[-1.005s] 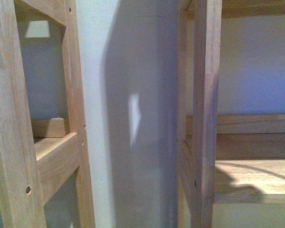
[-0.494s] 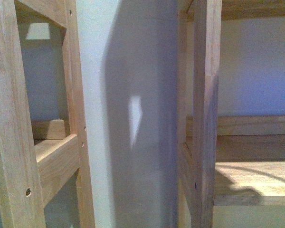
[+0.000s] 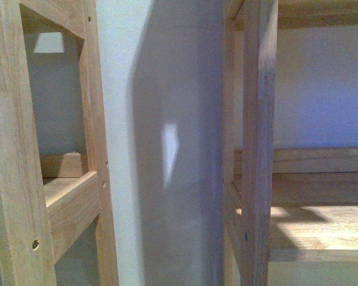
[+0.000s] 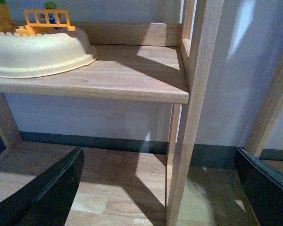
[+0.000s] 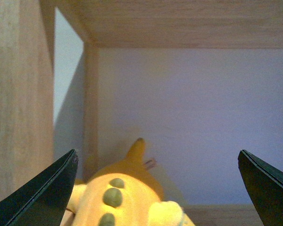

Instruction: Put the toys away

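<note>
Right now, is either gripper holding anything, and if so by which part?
Nothing is held. The right gripper is open, its fingers spread wide of the orange-yellow plush toy lying on the shelf. The left gripper is open and empty.

Two wooden shelf frames (image 3: pixel 24 149) (image 3: pixel 256 143) flank a shadowed white wall (image 3: pixel 167 89); the right shelf board (image 3: pixel 322 232) looks bare, perhaps.

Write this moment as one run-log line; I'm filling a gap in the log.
task: put away toys | right end effector: open, plush toy between fingers, inside shelf | left end effector: open, empty, facing wooden shelf
</note>
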Available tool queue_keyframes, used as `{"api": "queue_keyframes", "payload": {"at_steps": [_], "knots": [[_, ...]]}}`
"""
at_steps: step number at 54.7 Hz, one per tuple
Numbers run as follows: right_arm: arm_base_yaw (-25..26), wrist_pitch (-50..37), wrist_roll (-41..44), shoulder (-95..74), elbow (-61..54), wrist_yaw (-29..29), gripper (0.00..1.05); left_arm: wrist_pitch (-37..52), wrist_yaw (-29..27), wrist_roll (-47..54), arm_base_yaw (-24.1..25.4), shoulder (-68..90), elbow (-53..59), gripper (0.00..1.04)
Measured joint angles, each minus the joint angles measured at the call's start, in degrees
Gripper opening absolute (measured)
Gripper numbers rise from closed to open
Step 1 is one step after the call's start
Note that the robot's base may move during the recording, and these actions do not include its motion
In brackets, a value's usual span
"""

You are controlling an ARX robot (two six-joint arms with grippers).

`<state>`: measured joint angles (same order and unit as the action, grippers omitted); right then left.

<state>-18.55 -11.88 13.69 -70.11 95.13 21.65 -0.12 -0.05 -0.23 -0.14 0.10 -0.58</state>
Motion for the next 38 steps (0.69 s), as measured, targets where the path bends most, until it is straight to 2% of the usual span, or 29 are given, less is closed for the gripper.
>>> {"api": "queue_keyframes", "payload": {"at_steps": [10, 16, 22, 32, 38], "knots": [[-0.6, -3.5, 2.9, 9.3, -8.8, 3.9, 1.03, 0.0, 0.0, 0.0, 0.0, 0.0, 0.0, 0.99], [1.7, -1.6, 1.8, 15.4, -13.8, 3.7, 1.03, 0.0, 0.0, 0.0, 0.0, 0.0, 0.0, 0.99], [7.4, 2.1, -2.3, 21.9, -19.0, 1.6, 1.03, 0.0, 0.0, 0.0, 0.0, 0.0, 0.0, 0.99], [21.6, 4.1, -11.9, 28.0, -25.7, -5.5, 1.03, 0.0, 0.0, 0.0, 0.0, 0.0, 0.0, 0.99], [28.0, 4.1, -16.1, 30.3, -30.8, -9.0, 1.03, 0.0, 0.0, 0.0, 0.0, 0.0, 0.0, 0.99]]}}
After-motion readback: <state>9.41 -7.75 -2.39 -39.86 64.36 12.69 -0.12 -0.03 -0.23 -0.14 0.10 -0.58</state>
